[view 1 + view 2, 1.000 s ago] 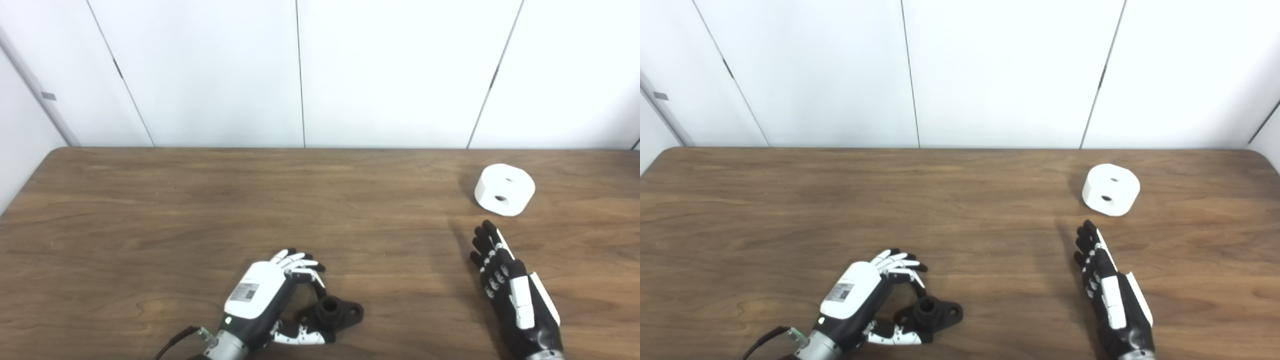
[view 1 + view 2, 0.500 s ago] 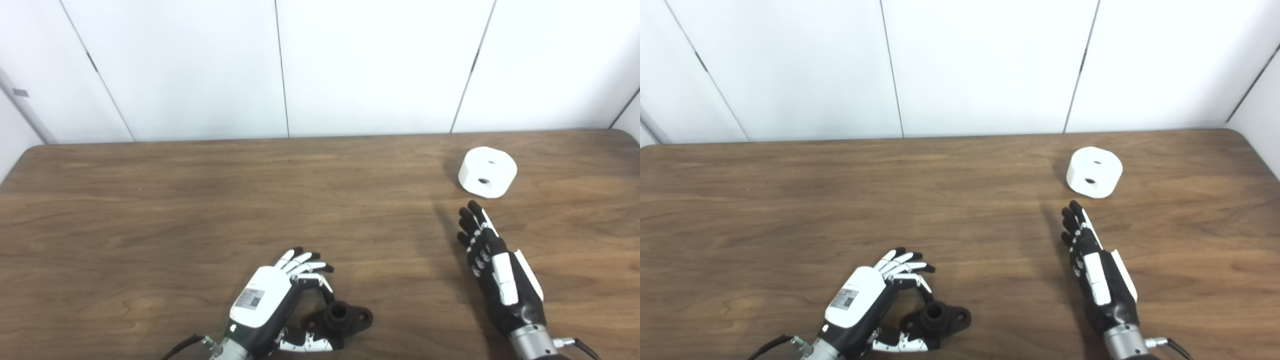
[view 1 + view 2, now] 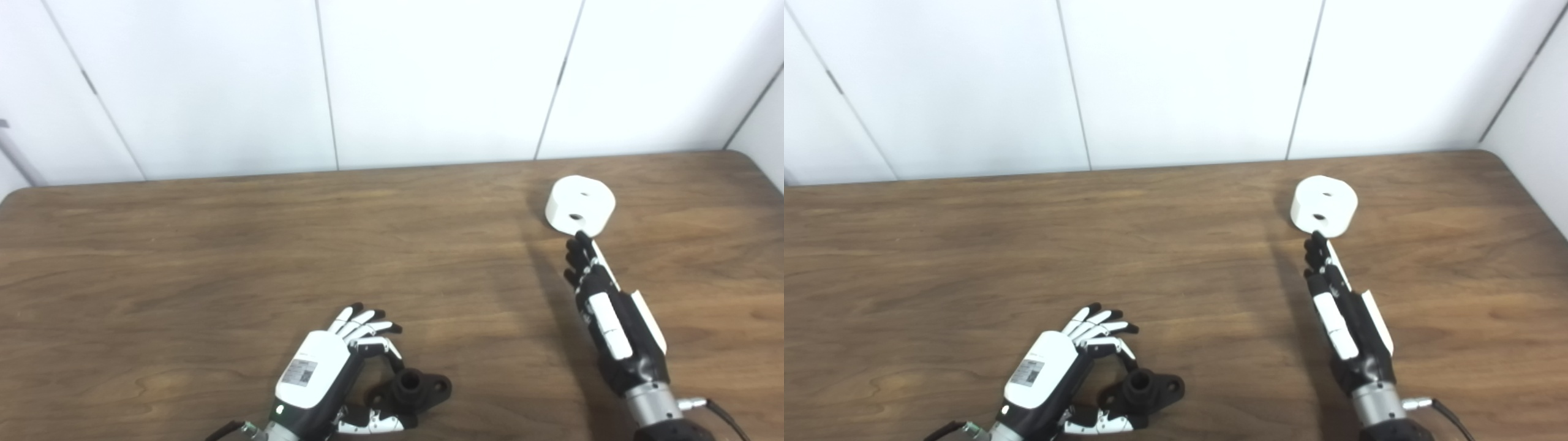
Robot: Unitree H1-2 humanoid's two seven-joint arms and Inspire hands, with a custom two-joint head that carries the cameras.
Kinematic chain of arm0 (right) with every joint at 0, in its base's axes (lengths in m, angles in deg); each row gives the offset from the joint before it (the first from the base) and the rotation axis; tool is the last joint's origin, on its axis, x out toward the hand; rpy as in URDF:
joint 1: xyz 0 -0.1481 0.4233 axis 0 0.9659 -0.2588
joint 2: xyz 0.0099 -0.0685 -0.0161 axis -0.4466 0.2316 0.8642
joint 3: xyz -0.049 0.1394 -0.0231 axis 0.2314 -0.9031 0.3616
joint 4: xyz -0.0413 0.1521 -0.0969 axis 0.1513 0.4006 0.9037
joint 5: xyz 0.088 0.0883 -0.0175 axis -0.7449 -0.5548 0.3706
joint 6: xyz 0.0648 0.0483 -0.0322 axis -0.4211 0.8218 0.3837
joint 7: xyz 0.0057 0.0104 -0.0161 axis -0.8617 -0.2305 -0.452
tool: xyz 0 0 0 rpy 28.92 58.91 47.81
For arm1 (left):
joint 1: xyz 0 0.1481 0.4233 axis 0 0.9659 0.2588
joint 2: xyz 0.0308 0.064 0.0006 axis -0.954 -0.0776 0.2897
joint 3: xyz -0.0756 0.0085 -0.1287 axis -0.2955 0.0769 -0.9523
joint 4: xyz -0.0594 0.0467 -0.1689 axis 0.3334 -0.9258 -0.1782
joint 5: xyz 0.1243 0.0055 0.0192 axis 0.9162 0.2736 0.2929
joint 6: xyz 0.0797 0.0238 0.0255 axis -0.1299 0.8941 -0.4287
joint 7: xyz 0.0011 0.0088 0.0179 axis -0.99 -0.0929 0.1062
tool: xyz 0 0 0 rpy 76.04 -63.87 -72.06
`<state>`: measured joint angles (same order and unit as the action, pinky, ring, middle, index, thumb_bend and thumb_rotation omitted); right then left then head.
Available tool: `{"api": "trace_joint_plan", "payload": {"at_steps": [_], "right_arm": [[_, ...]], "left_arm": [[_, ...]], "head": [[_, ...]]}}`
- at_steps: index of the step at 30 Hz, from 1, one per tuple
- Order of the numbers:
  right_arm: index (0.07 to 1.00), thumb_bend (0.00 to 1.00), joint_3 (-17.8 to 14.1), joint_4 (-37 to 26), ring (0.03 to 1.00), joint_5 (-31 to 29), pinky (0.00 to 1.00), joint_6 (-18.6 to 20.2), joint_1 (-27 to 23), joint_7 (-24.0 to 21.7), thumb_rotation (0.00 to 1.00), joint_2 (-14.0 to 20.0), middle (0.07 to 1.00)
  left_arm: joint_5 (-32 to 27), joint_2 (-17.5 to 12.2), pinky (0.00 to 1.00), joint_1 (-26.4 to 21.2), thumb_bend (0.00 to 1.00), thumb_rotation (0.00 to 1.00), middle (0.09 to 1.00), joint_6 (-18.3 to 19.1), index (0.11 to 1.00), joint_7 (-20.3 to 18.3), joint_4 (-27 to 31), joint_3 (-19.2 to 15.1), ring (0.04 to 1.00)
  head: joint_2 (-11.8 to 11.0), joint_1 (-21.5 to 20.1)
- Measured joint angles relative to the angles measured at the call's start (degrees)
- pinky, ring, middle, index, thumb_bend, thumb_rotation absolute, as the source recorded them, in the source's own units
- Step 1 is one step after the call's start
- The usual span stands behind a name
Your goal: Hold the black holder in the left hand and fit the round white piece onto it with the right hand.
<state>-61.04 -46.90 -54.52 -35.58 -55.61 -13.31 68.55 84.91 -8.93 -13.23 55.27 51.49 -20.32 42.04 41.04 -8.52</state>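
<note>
Tabletop: left hand (image 3: 318, 380) partly hides black holder (image 3: 411, 389).

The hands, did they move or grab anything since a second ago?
The right hand reached forward across the table; its fingertips are now right at the near edge of the round white piece, which it has not grasped. The camera also swung to the right. The left hand stayed with its thumb and index finger around the black holder, which lies on the table where it was. The white piece has not moved either.
</note>
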Motion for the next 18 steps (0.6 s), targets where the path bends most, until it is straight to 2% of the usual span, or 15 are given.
{"api": "trace_joint_plan", "payload": {"at_steps": [2, 7, 14, 18], "right_arm": [[0.997, 0.62, -0.7, -0.9, 0.963, 3.5, 0.92, 0.9, -1.6, 0.9, 0.69, 1.6, 0.966], [0.998, 0.68, -1.1, -3.6, 0.988, 12.9, 0.99, 6.6, -5.5, 2.0, 0.62, 5.6, 0.965], [0.959, 0.76, -1.3, -4.1, 0.981, 18.4, 0.98, 11.4, -10.1, 2.2, 0.45, 6.1, 0.961], [0.95, 0.76, -1.1, -3.8, 0.973, 22.5, 0.99, 12.0, -13.7, 3.2, 0.44, 6.4, 0.95]], "left_arm": [[0.0, 0.2, 0.96, 0.0, 0.52, 0.05, 0.796, 0.0, 0.486, 0.0, -0.2, -0.1, 0.891], [0.0, 0.6, 0.96, 0.0, 0.52, 0.06, 0.798, 0.2, 0.486, 0.0, -0.3, -0.3, 0.894], [-0.2, 0.6, 0.95, -0.1, 0.52, 0.05, 0.793, 0.2, 0.486, -0.3, -0.4, -0.6, 0.891], [-0.7, 0.6, 0.94, 0.0, 0.52, 0.05, 0.794, 0.2, 0.486, -0.7, -0.4, -0.9, 0.889]], "head": [[0.0, -0.5], [-0.6, -2.8], [-1.1, -5.2], [-1.5, -5.7]]}}
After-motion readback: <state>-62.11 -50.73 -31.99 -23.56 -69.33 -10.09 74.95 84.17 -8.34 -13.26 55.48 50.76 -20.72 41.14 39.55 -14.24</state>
